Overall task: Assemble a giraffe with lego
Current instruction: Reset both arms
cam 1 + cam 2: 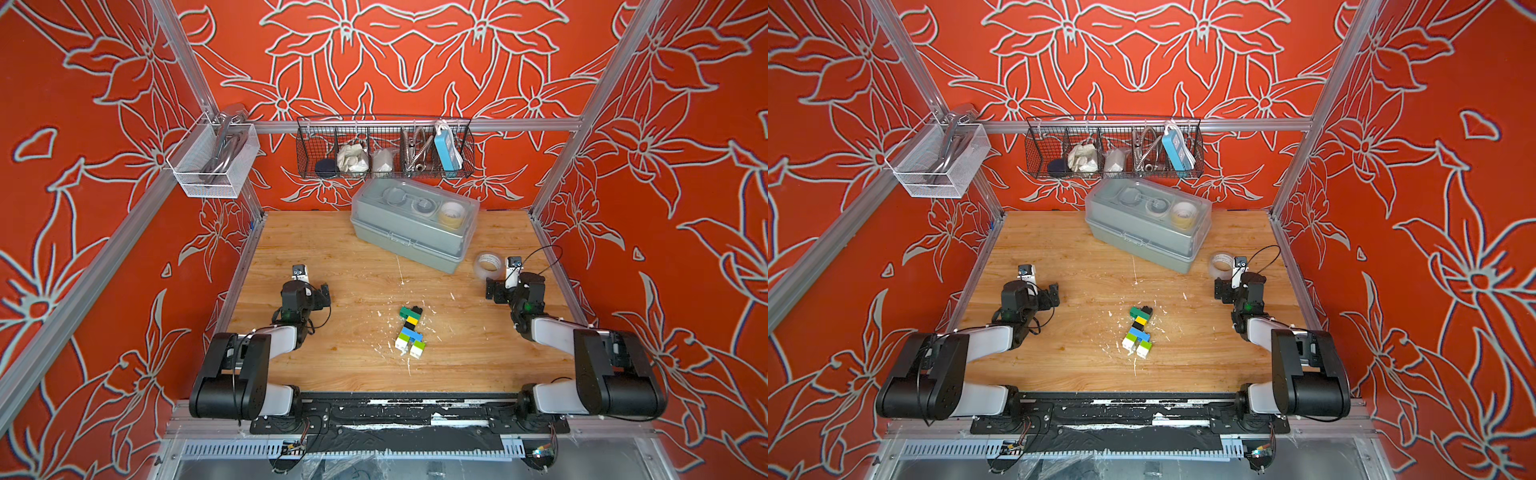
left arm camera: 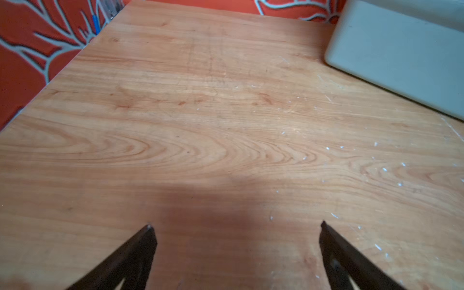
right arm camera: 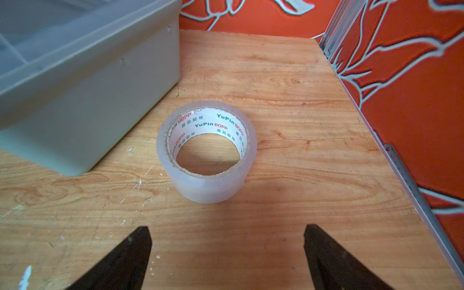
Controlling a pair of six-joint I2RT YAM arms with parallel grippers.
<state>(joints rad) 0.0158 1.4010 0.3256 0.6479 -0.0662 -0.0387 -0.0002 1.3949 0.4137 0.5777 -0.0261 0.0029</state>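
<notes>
On the table (image 1: 332, 249) lies the giraffe (image 1: 410, 331); left tool (image 2: 236, 224) and right tool (image 3: 226, 227) gape empty

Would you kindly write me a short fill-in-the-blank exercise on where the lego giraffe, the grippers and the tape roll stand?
1. The giraffe lies on the table between the arms; its long body brick is ____.
2. The jaws of the left gripper and the right gripper both stand ____, holding nothing.
3. The tape roll stands just in front of the ____ gripper.

Missing words: blue; open; right.
</notes>
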